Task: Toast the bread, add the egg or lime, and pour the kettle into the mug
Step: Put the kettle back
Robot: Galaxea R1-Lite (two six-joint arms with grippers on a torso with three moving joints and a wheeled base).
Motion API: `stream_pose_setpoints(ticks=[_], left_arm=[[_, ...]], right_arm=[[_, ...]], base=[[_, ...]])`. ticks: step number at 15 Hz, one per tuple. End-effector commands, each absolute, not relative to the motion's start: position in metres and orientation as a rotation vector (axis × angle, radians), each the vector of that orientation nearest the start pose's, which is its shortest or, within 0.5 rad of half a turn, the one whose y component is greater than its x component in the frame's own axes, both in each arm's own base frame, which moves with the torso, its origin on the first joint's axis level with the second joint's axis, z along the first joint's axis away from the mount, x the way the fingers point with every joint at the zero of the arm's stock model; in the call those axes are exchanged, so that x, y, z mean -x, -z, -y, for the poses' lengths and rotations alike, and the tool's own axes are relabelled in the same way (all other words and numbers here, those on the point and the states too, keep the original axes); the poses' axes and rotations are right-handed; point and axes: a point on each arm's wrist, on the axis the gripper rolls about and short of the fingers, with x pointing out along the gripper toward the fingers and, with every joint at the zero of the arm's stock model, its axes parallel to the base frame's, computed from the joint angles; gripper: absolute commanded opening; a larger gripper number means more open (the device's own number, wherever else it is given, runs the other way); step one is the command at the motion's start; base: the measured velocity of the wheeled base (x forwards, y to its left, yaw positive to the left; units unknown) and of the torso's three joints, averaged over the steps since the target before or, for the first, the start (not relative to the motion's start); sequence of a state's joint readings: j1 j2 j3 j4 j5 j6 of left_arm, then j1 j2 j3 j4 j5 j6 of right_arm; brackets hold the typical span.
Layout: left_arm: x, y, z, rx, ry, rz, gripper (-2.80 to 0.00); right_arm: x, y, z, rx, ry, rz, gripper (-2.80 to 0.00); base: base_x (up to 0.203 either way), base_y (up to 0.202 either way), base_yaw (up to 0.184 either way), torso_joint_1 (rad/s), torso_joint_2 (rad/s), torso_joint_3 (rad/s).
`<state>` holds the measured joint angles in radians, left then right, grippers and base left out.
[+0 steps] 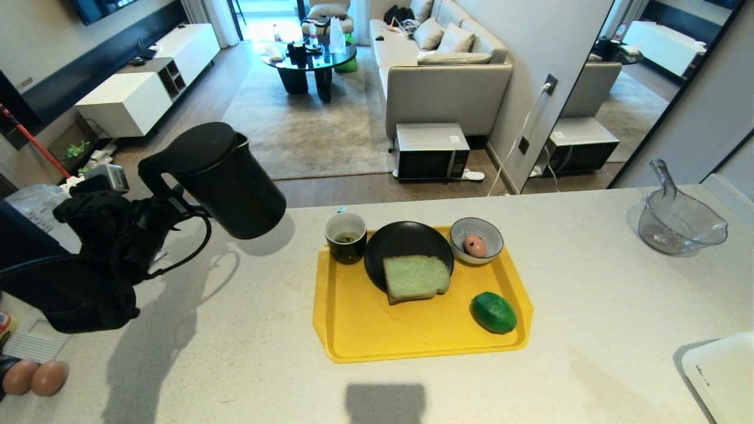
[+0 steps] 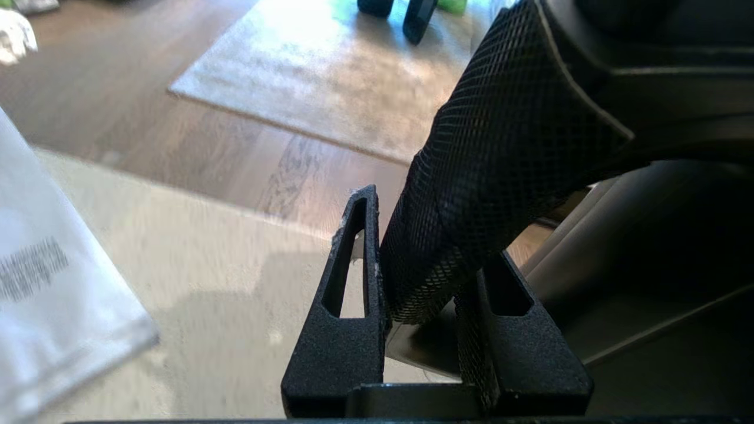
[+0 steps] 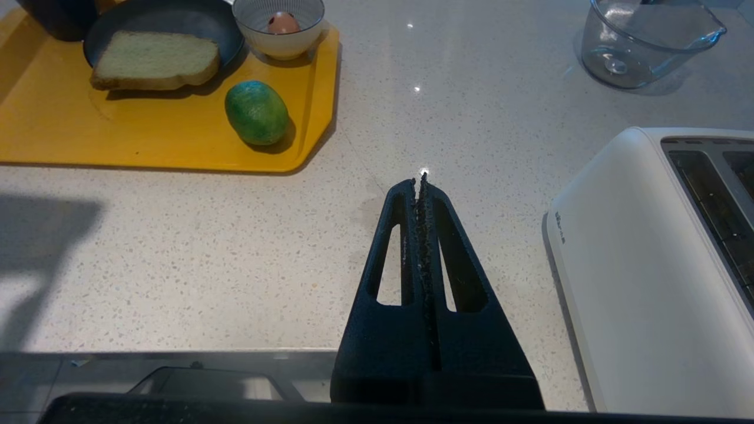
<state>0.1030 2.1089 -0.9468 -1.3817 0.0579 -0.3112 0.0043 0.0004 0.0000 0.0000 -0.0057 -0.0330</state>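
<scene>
We have the kettle (image 1: 227, 179) up in the air at the left of the head view, tilted with its lid end leaning toward the upper left of the frame, well apart from the mug (image 1: 346, 237) it has most likely filled already. Our left gripper (image 2: 421, 277) has its jaws pinching the kettle's meshed handle (image 2: 489, 176), and that narrow hold is where we see the first risk: the body hangs out to one side of the jaws, so we judge it could swing or slip round in the grip as we lower it to the counter.

The mug stands at the upper left corner of the tray (image 1: 365, 330), touching or just beside the plate (image 1: 406, 247). It is small and its mouth is narrow; if we had started tipping before the spout was over it, water would have gone onto the tray or onto the bread (image 1: 415, 278), which lies on the plate's near edge. Coming in low could also have knocked the mug over. We cannot see the spout clearly from here.

Further right on the tray sit the bowl (image 1: 477, 238) with the egg (image 1: 475, 245) in it and the lime (image 1: 493, 312) near the lower right corner; both look out of the kettle's way.

Our right gripper (image 3: 422, 182) hangs over bare counter (image 3: 235, 247) with its jaws pressed together, holding nothing, beside the toaster (image 3: 642, 265). It cannot steady the mug from there
</scene>
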Motion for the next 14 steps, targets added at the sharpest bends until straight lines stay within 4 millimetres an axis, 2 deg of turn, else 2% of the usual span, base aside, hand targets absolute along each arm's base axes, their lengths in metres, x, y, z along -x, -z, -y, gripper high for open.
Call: stream_pose_setpoints(ticks=[1, 4, 10, 14], left_arm=[[-0.387, -0.134, -0.033, 0.314, -0.114, 0.185, -2.8], [-0.387, -0.128, -0.021, 0.321, -0.115, 0.167, -2.8], [-0.388, -0.122, -0.015, 0.315, -0.129, 0.145, -2.8], [-0.388, -0.102, -0.015, 0.273, -0.143, 0.076, -2.8]], right_arm=[[0.023, -0.075, 0.0, 0.034, 0.002, 0.0, -2.8], [0.023, -0.075, 0.0, 0.034, 0.002, 0.0, -2.8], [0.023, -0.075, 0.0, 0.034, 0.002, 0.0, -2.8], [0.023, -0.075, 0.0, 0.034, 0.002, 0.0, -2.8]], base=[[0.0, 0.0, 0.0, 0.0, 0.0, 0.0], [0.0, 0.0, 0.0, 0.0, 0.0, 0.0], [0.0, 0.0, 0.0, 0.0, 0.0, 0.0], [0.0, 0.0, 0.0, 0.0, 0.0, 0.0]])
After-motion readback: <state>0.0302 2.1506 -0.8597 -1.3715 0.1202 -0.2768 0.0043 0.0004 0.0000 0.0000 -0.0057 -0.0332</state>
